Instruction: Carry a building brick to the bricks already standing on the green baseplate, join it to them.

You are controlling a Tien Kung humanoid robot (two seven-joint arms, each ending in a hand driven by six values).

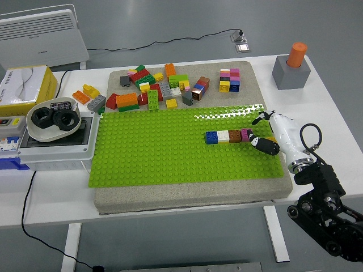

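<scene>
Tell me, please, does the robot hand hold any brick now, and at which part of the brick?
No. The right robot hand lies over the baseplate beside the brick row, and no brick shows in its fingers.

- I get a bright, even picture, lit from overhead, with soft short shadows under the bricks.
- Glare whitens the green baseplate along its top edge, right of centre.
- The white table reads clean, not blown out.
- Focus is sharp throughout; I see no motion blur, even on the hand at right.
</scene>
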